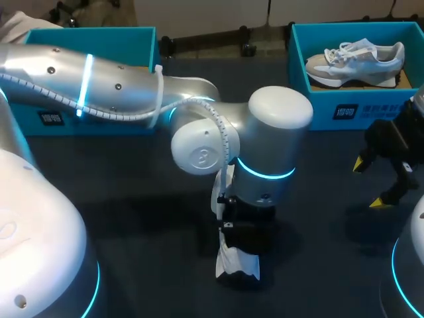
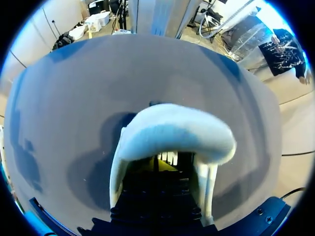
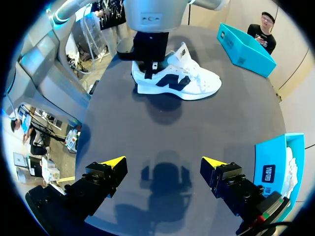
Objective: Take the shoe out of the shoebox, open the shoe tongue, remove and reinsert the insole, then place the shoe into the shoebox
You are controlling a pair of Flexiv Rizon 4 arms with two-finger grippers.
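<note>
A white shoe (image 3: 189, 81) with a black side mark lies on the dark table, toe pointing away from my left arm. My left gripper (image 3: 147, 54) comes straight down onto its heel end and is shut there. In the head view only the heel (image 1: 233, 266) shows under that gripper (image 1: 246, 232), and part of the shoe's side at its left. In the left wrist view a white curved edge of the shoe (image 2: 172, 130) arches over the gripper (image 2: 160, 187), and its fingertips are partly hidden. My right gripper (image 1: 370, 182) (image 3: 162, 162) hangs open and empty above the table at the right, well apart from the shoe.
A blue shoebox (image 1: 344, 106) at the back right holds a grey-white shoe (image 1: 358, 58); its side (image 3: 270, 172) is close beside my right gripper. A second blue box (image 1: 86, 40) (image 3: 246, 46) stands at the back left. My left arm (image 1: 132, 93) spans the table's middle.
</note>
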